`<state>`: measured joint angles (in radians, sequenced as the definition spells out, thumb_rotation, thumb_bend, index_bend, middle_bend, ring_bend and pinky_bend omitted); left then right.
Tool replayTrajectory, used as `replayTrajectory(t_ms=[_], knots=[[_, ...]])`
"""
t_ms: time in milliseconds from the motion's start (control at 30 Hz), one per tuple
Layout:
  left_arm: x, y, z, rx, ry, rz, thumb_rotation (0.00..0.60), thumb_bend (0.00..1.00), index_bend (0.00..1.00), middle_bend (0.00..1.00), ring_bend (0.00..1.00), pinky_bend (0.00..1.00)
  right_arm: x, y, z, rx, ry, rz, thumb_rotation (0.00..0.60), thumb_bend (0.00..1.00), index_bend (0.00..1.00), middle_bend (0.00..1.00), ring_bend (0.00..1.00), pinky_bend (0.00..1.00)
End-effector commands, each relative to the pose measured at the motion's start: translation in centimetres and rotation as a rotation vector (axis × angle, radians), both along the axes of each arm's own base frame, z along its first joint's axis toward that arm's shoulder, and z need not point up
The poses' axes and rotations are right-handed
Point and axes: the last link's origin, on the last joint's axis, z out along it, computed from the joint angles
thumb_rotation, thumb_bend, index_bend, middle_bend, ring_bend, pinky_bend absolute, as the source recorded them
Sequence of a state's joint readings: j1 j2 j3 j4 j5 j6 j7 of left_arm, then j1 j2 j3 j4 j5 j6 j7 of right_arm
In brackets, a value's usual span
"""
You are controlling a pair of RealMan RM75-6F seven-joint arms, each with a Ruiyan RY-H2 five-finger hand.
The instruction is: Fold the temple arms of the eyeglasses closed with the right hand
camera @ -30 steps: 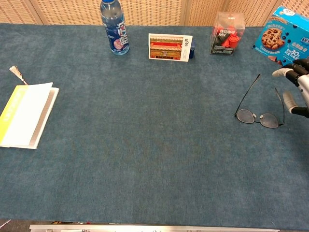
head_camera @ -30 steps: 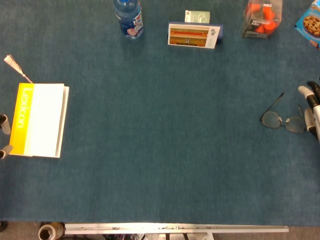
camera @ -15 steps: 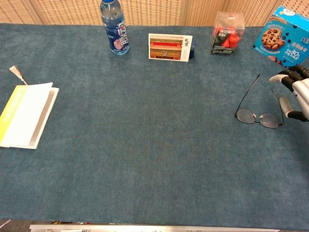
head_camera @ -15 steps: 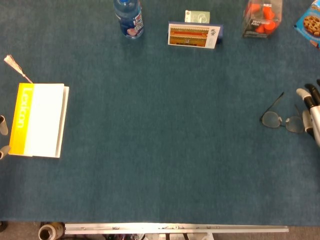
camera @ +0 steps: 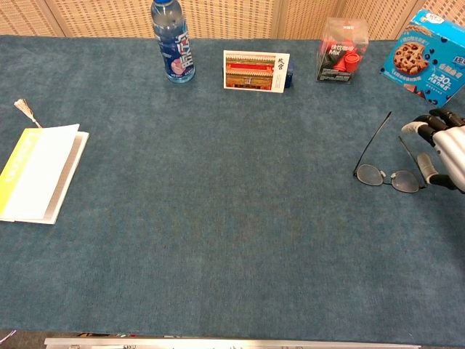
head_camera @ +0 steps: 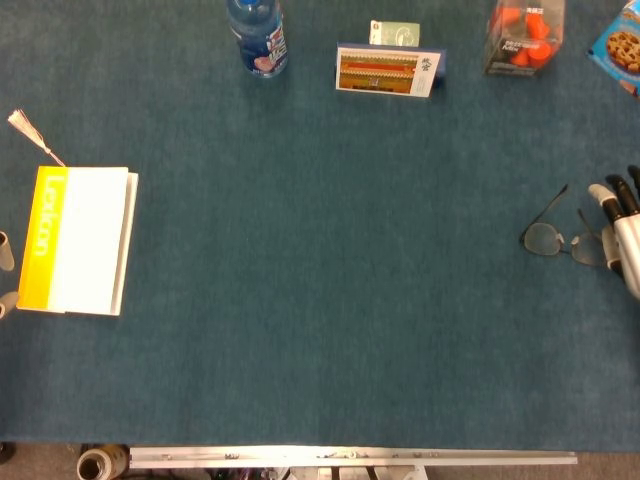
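The thin-framed eyeglasses [head_camera: 562, 240] [camera: 388, 177] lie on the blue cloth at the far right, lenses toward me. Their left temple arm [camera: 375, 139] still sticks out away from me. The right temple arm [camera: 410, 153] is angled inward over the frame. My right hand [head_camera: 622, 228] [camera: 440, 146] is just right of the glasses with its fingers spread, and only the thumb touches that temple arm. It holds nothing. Only two fingertips of my left hand [head_camera: 5, 277] show at the left edge of the head view, beside the book.
A yellow and white book [head_camera: 78, 240] with a tassel lies at the left. Along the back stand a water bottle [camera: 171, 40], a picture card [camera: 255, 70], a clear box of orange pieces [camera: 341, 50] and a cookie box [camera: 429, 52].
My right hand has moved left toward the glasses and swung the right temple arm inward. The left temple arm and the frame have stayed put.
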<state>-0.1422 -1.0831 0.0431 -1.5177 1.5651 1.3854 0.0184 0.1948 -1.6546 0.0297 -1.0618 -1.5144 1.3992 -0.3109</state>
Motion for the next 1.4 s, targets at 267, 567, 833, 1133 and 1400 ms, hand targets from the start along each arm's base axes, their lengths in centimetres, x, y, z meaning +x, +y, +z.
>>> replayTrajectory(t_ms=[267,567,833,1133,1400], knots=[[0.02,-0.01,0.02,-0.001,0.0,-0.001,0.6,0.0,0.56,0.51,0.41,0.54,-0.35,-0.2,-0.47,0.007,0.012,-0.006,0.6,0.52,0.27,0.24,0.12,0.3],[0.11,-0.01,0.07,-0.001,0.0,-0.003,0.6,0.0,0.56,0.51,0.41,0.54,-0.47,-0.3,-0.84,0.014,0.009,-0.007,0.6,0.52,0.27,0.24,0.12,0.3],[0.12,-0.02,0.07,0.0,0.001,-0.003,0.6,0.0,0.56,0.51,0.41,0.54,-0.61,-0.32,-1.02,0.017,0.015,-0.009,0.6,0.51,0.27,0.24,0.12,0.3],[0.05,-0.06,0.03,-0.003,0.004,0.001,0.6,0.0,0.56,0.51,0.41,0.54,-0.71,-0.35,-1.02,0.013,0.024,-0.006,0.6,0.38,0.27,0.24,0.12,0.3],[-0.01,-0.14,0.03,-0.003,0.005,0.003,0.6,0.0,0.56,0.51,0.41,0.54,-0.8,-0.34,-1.02,0.01,0.032,-0.004,0.6,0.3,0.27,0.24,0.12,0.3]])
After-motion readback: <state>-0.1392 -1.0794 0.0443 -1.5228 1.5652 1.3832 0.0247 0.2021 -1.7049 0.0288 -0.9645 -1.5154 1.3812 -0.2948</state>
